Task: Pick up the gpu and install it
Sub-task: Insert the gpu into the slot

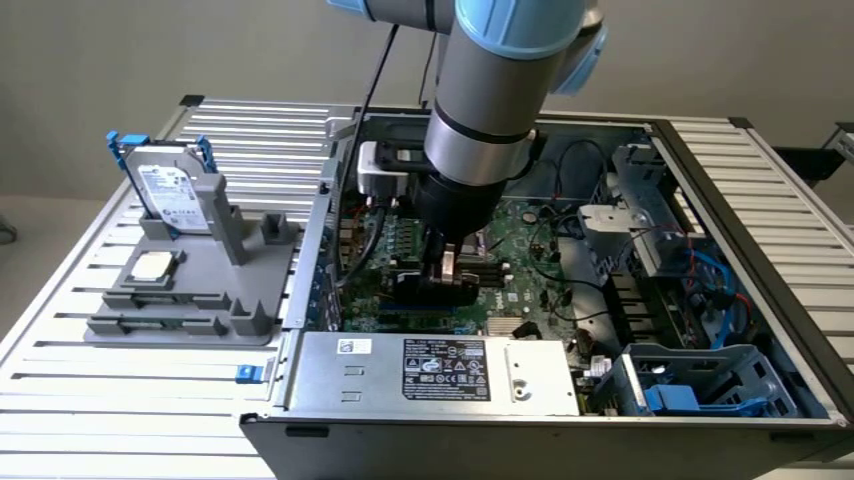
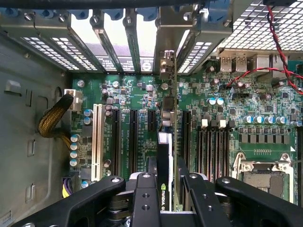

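Note:
The gpu (image 2: pixel 163 142) is seen edge-on in the wrist view. It is a thin card with a black cover on one side, a green board on the other, and its silver bracket end pointing toward the case's rear slot openings. My gripper (image 2: pixel 165 194) is shut on it, with a black finger (image 2: pixel 144 198) on either side. The card hangs upright over the black expansion slots of the motherboard (image 2: pixel 213 123). In the exterior view my gripper (image 1: pixel 445 285) reaches down inside the open computer case (image 1: pixel 534 400) and holds the gpu (image 1: pixel 450 262) just above the green board.
A grey fixture (image 1: pixel 187 300) at the exterior view's left carries a silver hard drive in a blue-handled frame (image 1: pixel 174 190) and a square processor chip (image 1: pixel 151 265). Inside the case are a power supply (image 1: pixel 434 370), blue drive cages (image 1: pixel 707 385), loose cables (image 2: pixel 279 56) and the processor socket (image 2: pixel 258 177).

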`<state>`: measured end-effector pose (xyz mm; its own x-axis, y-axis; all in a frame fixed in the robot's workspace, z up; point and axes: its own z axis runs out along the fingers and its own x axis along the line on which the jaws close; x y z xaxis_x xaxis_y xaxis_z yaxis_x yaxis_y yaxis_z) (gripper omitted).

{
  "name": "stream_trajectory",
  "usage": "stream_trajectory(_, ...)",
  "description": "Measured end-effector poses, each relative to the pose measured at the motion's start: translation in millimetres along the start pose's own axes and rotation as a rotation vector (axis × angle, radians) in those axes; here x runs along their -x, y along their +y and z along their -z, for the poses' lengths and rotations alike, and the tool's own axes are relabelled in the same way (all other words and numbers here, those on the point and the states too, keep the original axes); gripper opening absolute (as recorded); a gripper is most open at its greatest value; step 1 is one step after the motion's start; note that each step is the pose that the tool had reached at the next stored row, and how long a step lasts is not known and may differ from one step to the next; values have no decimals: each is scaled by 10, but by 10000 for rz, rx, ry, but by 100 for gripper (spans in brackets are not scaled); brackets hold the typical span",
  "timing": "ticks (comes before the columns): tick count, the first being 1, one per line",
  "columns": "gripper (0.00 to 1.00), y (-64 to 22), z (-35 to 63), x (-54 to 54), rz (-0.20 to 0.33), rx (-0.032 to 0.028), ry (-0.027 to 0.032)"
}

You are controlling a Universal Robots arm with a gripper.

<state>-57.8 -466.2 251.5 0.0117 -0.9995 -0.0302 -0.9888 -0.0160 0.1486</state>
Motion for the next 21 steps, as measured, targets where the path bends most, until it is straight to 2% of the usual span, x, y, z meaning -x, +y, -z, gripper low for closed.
stream_trajectory(21, 26, -35, -24, 0, 13, -3, -6)
